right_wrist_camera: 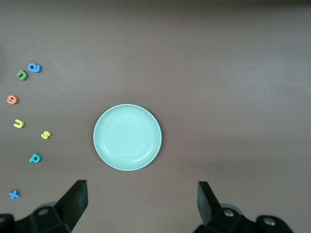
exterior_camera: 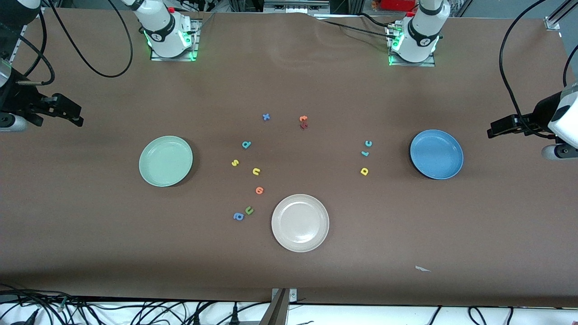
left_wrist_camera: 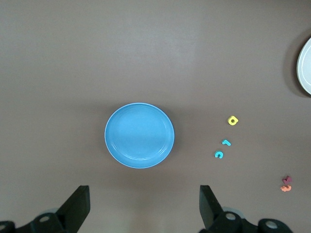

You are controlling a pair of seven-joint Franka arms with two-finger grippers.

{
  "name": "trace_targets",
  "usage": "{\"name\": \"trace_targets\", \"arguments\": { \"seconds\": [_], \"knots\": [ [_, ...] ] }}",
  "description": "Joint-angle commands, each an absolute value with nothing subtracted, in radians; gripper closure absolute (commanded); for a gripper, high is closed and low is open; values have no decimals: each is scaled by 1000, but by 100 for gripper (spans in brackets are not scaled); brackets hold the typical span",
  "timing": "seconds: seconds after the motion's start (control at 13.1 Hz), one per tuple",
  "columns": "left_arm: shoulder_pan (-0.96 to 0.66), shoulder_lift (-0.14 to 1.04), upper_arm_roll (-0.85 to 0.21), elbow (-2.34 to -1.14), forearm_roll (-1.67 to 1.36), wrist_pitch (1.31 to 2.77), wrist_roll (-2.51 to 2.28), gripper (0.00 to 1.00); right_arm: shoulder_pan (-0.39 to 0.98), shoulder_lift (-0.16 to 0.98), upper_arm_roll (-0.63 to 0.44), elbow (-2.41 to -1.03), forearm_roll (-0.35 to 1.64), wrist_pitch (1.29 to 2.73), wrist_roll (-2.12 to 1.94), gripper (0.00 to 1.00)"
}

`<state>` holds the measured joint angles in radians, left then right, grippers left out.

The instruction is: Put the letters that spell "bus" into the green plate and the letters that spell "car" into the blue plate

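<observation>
On the brown table, findings as follows.

Green plate: round pale mint-green plate (exterior_camera: 165, 161) with a shallow rim, toward the right arm's end of the table; nothing lies in it.
Blue plate: round medium-blue plate (exterior_camera: 436, 154) with a shallow rim, toward the left arm's end; nothing lies in it.
Letters for "bus": tiny teal foam "b" (exterior_camera: 246, 144), tiny yellow foam "s" (exterior_camera: 235, 163) and tiny yellow foam "u" (exterior_camera: 256, 171), on the table between the green plate and the table's middle, each apart from the others. The "b" lies farthest from the front camera, the "u" nearest.
Letters for "car": tiny teal foam "c" (exterior_camera: 368, 143), thin pale-teal foam "r" (exterior_camera: 365, 154) and tiny yellow foam "a" (exterior_camera: 364, 171), in a short row near the blue plate, on its side toward the table's middle, none touching it.
Left gripper: the left gripper (left_wrist_camera: 144, 206) hangs in the air over the left arm's end of the table, fingers (left_wrist_camera: 77, 206) wide apart, holding nothing.
Right gripper: the right gripper (right_wrist_camera: 142, 204) hangs in the air over the right arm's end, fingers (right_wrist_camera: 75, 201) wide apart, holding nothing.
Other items: round cream-white plate (exterior_camera: 300, 222) nearest the front camera; olive-green "u" (exterior_camera: 249, 210) beside blue "a" (exterior_camera: 238, 216).
</observation>
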<state>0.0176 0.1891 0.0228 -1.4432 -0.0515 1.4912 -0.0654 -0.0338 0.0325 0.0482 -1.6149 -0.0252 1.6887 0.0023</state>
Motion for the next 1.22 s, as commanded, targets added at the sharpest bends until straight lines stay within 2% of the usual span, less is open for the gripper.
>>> {"name": "trace_targets", "arguments": {
  "seconds": [0.0,1.14],
  "knots": [
    [12,175,28,-1465,-74,1505,-64,1,-37,34,46,-1603,-20,1674,8,0],
    [14,183,28,-1463,-78,1505,-64,1,-38,34,32,-1605,-14,1672,9,0]
  ]
}}
